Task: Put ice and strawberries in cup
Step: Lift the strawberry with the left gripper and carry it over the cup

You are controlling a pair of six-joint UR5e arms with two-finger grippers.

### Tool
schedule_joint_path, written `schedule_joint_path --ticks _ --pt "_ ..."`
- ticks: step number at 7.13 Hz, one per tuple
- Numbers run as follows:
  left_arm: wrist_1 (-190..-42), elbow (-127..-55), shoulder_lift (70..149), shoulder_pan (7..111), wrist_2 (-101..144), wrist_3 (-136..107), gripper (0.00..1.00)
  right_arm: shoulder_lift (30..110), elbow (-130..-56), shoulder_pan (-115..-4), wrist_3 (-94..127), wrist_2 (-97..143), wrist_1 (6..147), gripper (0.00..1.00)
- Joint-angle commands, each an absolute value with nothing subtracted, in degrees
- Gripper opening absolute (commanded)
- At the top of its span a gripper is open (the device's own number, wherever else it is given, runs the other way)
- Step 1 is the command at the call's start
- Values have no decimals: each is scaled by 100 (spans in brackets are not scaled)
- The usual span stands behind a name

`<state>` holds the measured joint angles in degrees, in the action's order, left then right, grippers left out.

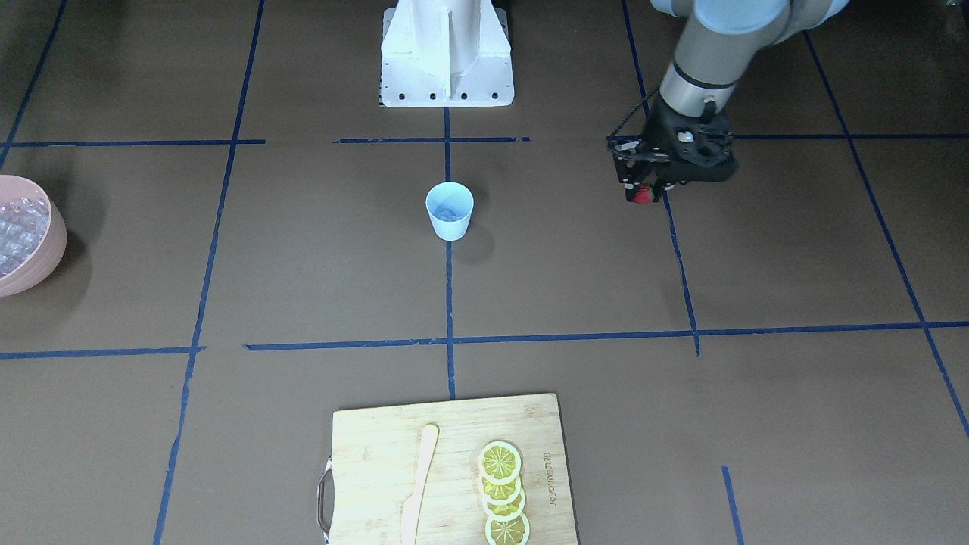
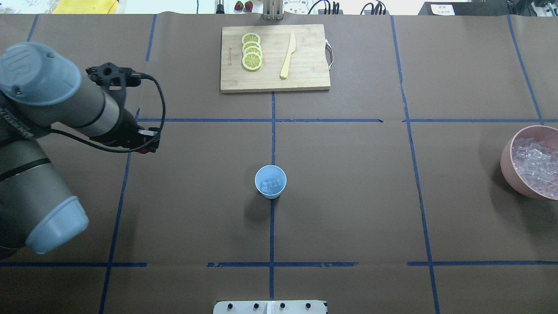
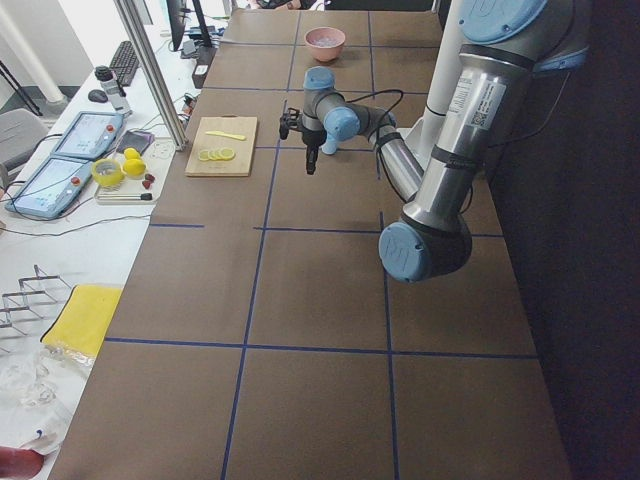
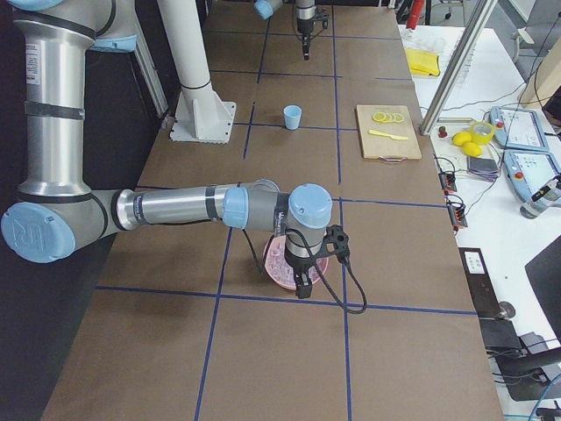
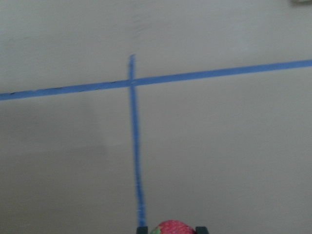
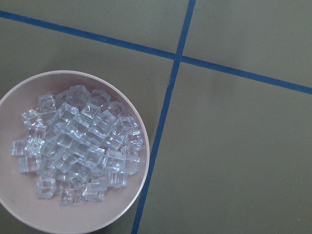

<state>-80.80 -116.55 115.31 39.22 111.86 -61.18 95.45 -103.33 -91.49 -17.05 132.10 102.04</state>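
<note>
The light blue cup (image 2: 270,182) (image 1: 450,212) stands upright at the table's centre with a few ice cubes (image 2: 270,186) in it. My left gripper (image 1: 643,195) (image 2: 147,148) hovers above the table well to the cup's left in the overhead view, shut on a red strawberry (image 1: 643,197) (image 5: 171,228). More ice (image 6: 80,141) fills the pink bowl (image 6: 73,219) (image 2: 508,168) at the table's right end. My right gripper (image 4: 302,285) hangs over that bowl; I cannot tell whether it is open or shut.
A wooden cutting board (image 2: 305,74) (image 1: 371,454) lies at the far edge with lemon slices (image 2: 252,51) and a wooden knife (image 2: 287,56) on it. Blue tape lines cross the brown table. The robot's white base (image 1: 447,53) stands behind the cup.
</note>
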Motion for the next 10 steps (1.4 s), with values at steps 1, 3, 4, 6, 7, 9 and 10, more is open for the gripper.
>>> schedule_joint_path --ticks 1,3,4,6,7,9,10 --pt "-7629 -11070 12904 3131 10759 -7386 3 9545 -10345 -9149 -1714 13210 10204 99" --pt "-7638 -10199 13735 2728 10287 -7952 6 9545 -10345 -9149 -1705 13210 10204 99" --pt "-7664 -10047 13850 2559 10109 -8024 6 9545 -10353 -9149 -1705 13210 10204 99" --pt "-7682 -9958 13887 2549 10107 -8042 18 9545 -10371 -9149 -1705 13210 10204 99" --pt "-7699 -9949 13887 2540 10107 -8033 62 9545 -10371 -9149 -1705 13210 10204 99" --pt "-7708 -9923 13896 2531 10107 -8042 100 9545 -10371 -9149 -1714 13201 10195 99" --pt "-7708 -9932 13896 2531 10107 -8025 100 9545 -10371 -9149 -1714 13201 10204 99"
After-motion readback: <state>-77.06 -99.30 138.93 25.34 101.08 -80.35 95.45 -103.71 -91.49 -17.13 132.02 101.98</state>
